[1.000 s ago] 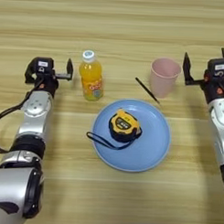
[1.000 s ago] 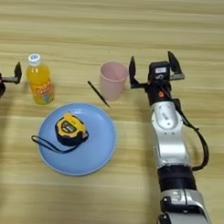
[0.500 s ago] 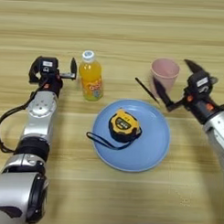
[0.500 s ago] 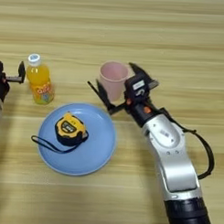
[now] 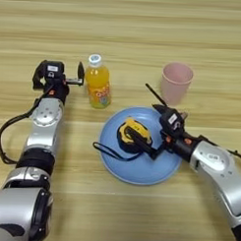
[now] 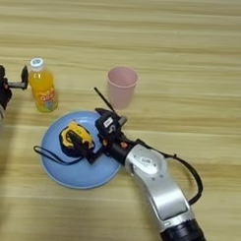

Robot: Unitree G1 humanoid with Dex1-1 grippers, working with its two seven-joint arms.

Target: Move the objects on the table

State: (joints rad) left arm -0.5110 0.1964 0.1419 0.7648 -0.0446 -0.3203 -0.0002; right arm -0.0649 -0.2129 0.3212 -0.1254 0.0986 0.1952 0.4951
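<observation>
1. On the blue plate (image 5: 140, 172), nearest the robot, lies the yellow-black tape measure (image 5: 133, 136), left of the plate's middle, with its black strap (image 5: 107, 151) trailing over the plate's left rim onto the table (image 5: 121, 24).
2. Over the plate's right half reaches the right gripper (image 5: 154, 124), its two black fingers spread wide: one reaches over the top of the tape measure, the other points up past the plate's far rim. It holds nothing yet.
3. To do this step well, I judge the fingers should straddle the case squarely before closing; a squeeze on the rounded corner could skid it across the plate.
4. The lift should clear the plate's rim so the trailing strap does not drag.
5. Beyond the plate's far-left rim stands the orange juice bottle (image 5: 96, 83), upright, with the left gripper (image 5: 65, 81) just beside it, fingers parted, gripping nothing.
6. Beyond the plate's far-right rim stands the pink plastic cup (image 5: 176, 83), upright and untouched.
</observation>
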